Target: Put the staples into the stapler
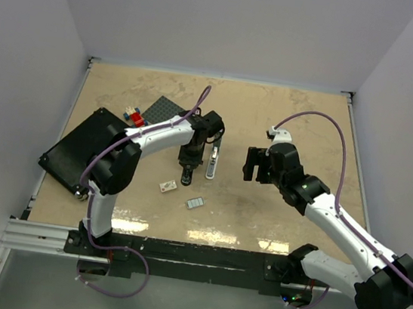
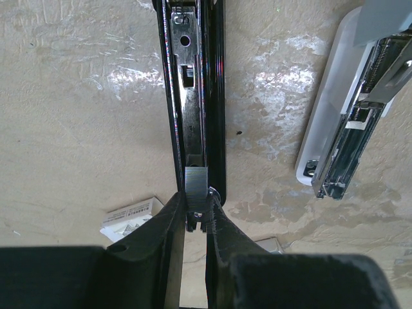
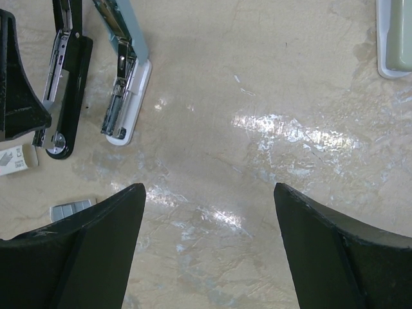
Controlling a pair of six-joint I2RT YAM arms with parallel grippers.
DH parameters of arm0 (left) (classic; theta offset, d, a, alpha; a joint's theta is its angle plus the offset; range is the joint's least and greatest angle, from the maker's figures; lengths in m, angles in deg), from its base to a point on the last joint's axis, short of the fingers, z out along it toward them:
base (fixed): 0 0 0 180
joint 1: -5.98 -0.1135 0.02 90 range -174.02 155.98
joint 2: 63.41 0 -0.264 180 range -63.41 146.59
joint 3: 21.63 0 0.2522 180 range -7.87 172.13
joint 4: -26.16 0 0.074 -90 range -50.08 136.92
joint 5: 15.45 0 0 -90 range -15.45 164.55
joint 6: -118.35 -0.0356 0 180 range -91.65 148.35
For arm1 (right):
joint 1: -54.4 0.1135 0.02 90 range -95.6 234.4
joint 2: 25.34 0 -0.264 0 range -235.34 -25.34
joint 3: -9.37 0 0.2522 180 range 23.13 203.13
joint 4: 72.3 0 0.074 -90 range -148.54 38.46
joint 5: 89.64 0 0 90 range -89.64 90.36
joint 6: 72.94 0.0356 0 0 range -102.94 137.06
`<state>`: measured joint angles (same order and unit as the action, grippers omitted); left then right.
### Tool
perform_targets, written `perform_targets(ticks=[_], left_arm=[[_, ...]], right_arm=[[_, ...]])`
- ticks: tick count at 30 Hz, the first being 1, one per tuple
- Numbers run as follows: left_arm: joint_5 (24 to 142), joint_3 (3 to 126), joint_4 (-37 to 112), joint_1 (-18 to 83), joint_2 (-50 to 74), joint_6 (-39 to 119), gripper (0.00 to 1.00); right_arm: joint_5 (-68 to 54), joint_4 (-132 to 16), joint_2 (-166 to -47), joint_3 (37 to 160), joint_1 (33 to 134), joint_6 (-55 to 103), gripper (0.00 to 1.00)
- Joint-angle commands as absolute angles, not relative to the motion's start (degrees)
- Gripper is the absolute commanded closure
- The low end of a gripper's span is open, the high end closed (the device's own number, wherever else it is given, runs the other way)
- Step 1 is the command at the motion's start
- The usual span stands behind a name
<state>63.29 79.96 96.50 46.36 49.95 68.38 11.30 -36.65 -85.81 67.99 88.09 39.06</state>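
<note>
One white box (image 2: 132, 217) near the staples (image 3: 71, 209) bears unreadable print

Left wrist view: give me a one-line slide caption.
Left gripper pinching a small grey strip at the near end of the black stapler's open channel; white stapler alongside.

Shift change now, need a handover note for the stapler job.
Left gripper: shut on a small grey staple strip, at the near end of the open channel of the black stapler.
Right gripper: open, empty, hovering off to the side.
Another staple block and white box lie on the table; white stapler beside the black one.
Done: strip picked up. Left: seat it, close stapler.
</note>
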Motion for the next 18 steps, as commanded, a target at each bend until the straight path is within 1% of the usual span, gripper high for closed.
perform_targets(ticks=[1,18], left_arm=[[61.6,79.8,96.3,46.7,47.4,70.6,0.96],[61.5,78.5,95.4,46.8,46.9,71.5,0.97]], right_arm=[[11.3,-37.6,-85.7,69.2,88.0,38.3,0.15],[11.4,-37.5,-85.8,69.2,87.9,38.4,0.15]])
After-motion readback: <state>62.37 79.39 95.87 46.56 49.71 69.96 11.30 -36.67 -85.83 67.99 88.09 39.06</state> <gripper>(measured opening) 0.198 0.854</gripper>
